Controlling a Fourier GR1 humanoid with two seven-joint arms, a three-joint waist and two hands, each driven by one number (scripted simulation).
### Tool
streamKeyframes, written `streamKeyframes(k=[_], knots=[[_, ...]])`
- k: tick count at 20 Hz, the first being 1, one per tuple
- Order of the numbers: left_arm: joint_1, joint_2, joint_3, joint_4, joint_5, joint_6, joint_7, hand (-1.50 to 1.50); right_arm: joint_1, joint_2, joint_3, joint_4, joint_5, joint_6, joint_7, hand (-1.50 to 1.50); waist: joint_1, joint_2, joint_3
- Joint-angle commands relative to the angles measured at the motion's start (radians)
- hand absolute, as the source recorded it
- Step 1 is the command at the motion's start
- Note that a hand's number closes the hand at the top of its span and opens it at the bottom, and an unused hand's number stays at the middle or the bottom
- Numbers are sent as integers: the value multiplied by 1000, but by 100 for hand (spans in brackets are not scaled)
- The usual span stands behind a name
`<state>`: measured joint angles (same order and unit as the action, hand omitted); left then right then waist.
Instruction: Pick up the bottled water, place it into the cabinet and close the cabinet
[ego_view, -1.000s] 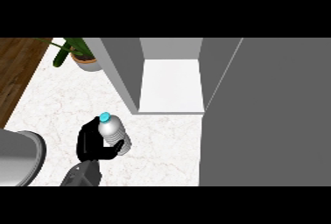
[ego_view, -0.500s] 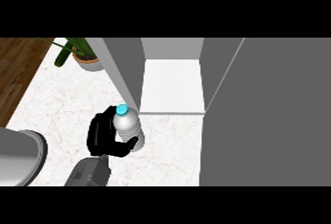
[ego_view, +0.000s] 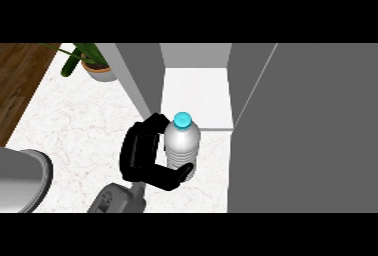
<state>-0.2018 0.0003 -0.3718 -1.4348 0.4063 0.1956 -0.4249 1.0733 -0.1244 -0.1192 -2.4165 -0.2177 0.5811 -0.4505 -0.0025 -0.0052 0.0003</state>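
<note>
The bottled water (ego_view: 181, 146) is a clear ribbed bottle with a cyan cap, standing upright in my left hand (ego_view: 140, 152). The black fingers and thumb curl round the bottle's left and near sides, so the hand is shut on it. Bottle and hand are just in front of the open cabinet (ego_view: 140, 75), at the near edge of its white shelf floor (ego_view: 196, 92). The cabinet's grey door (ego_view: 310, 130) stands open to the right of the bottle. My right hand does not show.
A potted green plant (ego_view: 92, 62) stands at the back left beside the cabinet's left wall. A round grey vessel (ego_view: 18, 180) sits at the lower left on the white marble counter (ego_view: 74, 125). Brown wood (ego_view: 22, 75) shows beyond the counter's left edge.
My left hand has carried the bottle to the right and farther away, from the open counter up to the front edge of the cabinet's shelf.
</note>
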Motion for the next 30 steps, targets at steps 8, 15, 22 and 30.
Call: streamKeyframes(k=[8, 15, 22, 30], knots=[[-296, 0, -209, -141, -27, 503, 255, 150, -41, -3, -25, -139, -111, -41, 136, -150, -15, 4, 0], [-453, 0, -213, 53, 9, 632, 211, 150, -55, -14, -85, -87, -115, 3, 94, -150, -27, 6, 0], [-602, 0, -112, 259, 55, 574, 211, 150, -57, 10, -72, -119, -112, -3, 124, -150, -30, 8, -1], [-666, 17, -54, 469, 43, 486, 133, 150, -58, 7, -101, -118, -184, 4, 141, -150, -29, 11, -1]])
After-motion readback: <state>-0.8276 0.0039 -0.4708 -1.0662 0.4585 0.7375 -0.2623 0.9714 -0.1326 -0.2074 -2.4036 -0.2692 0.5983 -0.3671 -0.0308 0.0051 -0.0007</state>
